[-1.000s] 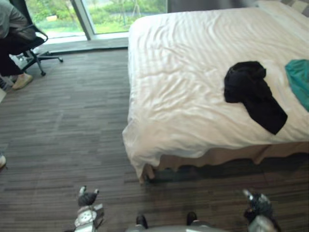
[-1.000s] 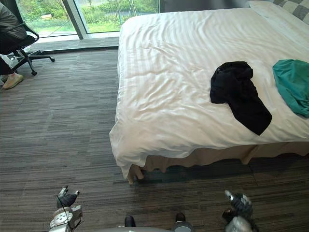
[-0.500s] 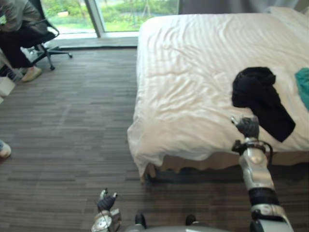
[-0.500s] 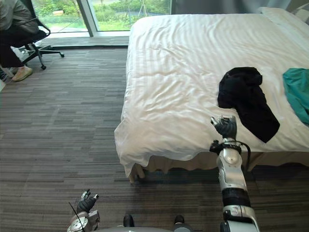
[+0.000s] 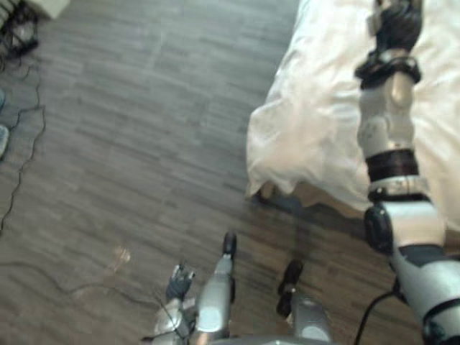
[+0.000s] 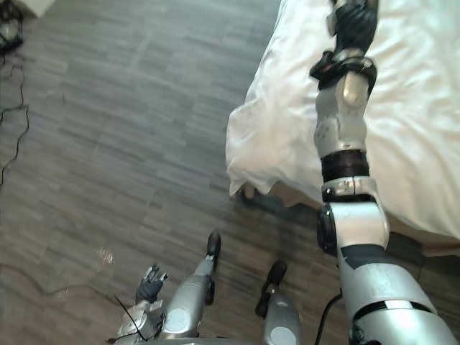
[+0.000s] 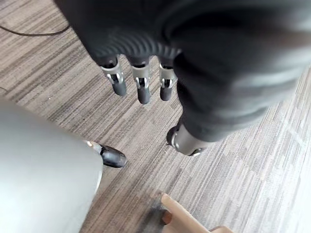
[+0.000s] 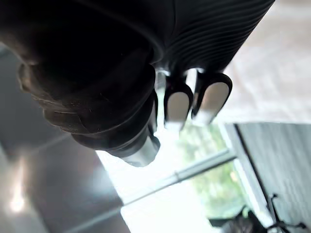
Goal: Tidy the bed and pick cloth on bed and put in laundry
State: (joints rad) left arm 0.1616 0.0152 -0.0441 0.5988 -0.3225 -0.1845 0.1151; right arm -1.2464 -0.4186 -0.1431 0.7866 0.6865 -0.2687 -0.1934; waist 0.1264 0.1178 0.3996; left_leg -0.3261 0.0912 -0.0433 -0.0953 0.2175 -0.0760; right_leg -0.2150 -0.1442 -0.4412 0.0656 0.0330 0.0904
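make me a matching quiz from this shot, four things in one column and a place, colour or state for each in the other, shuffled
Things:
1. left hand
2. right hand
3. bed
4. floor

Place, colour or state:
a. white, its cover hanging down at the corner
b. raised on an outstretched arm, over the bed
c. grey-brown, in narrow strips
d. low, over the floor, fingers relaxed, holding nothing

Pairs: 1-d, 2-b, 3-a, 4-c
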